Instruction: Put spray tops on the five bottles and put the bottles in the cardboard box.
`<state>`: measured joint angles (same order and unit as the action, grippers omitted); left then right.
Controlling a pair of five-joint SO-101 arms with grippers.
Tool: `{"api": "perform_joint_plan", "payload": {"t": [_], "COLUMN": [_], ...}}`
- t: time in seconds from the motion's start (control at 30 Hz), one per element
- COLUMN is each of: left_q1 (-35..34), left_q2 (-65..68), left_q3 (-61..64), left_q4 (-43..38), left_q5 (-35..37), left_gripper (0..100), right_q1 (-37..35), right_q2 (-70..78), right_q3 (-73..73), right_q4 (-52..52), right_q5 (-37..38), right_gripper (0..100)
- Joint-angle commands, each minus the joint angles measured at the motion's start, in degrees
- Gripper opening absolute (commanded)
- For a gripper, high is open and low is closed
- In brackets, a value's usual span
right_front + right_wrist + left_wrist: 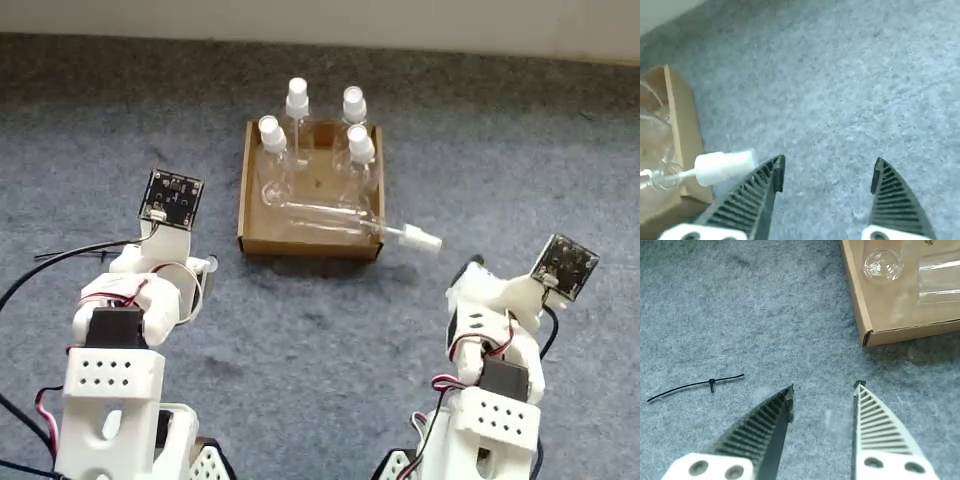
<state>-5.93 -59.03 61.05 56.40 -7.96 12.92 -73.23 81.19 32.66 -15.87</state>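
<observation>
Four upright bottles (274,165) stood in the cardboard box (243,200) and the fifth bottle (325,215) lay inside with its spray top (420,238) overhanging the rim, where a careless pass by the left fingers (765,425) or right fingers (752,197), both wide open and empty over the worktop (500,160), might have tipped it out.

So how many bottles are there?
5. Four stand in the cardboard box: back left, back right, front left, front right. One lies across the front, its spray top poking over the edge.
</observation>
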Motion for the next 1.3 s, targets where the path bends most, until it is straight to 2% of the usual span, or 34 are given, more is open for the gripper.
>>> {"api": "perform_joint_plan", "payload": {"t": [0.0, 0.23, 0.4, 0.53, 0.63, 0.8, 1.27], "left_q1": [-0.31, -0.31, -0.31, -0.31, -0.31, -0.31, -0.31], "left_q2": [-0.48, -0.48, -0.48, -0.48, -0.48, -0.48, -0.48], "left_q3": [-0.48, -0.48, -0.48, -0.48, -0.48, -0.48, -0.48], "left_q4": [-1.05, -1.23, -1.23, -1.23, -1.23, -1.23, -1.23], "left_q5": [0.62, 0.62, 0.62, 0.62, 0.62, 0.62, 0.62], "left_gripper": [18, 18, 18, 18, 18, 18, 18], "right_q1": [-1.45, -11.91, -7.25, -5.14, -5.41, -5.49, -12.53], "right_q2": [-0.04, 0.04, 0.48, 7.96, 16.22, 27.47, 42.51], "right_q3": [-0.84, -0.92, -4.62, -7.43, -11.82, -18.95, -24.22], "right_q4": [-3.12, -6.73, -2.33, 0.22, 0.22, -0.13, -11.03], "right_q5": [-4.92, -2.90, -2.46, -0.79, -1.41, -7.38, -7.12], "right_gripper": [17.1, 0.5, 0.5, 0.5, 0.5, 0.5, 0.6]}}
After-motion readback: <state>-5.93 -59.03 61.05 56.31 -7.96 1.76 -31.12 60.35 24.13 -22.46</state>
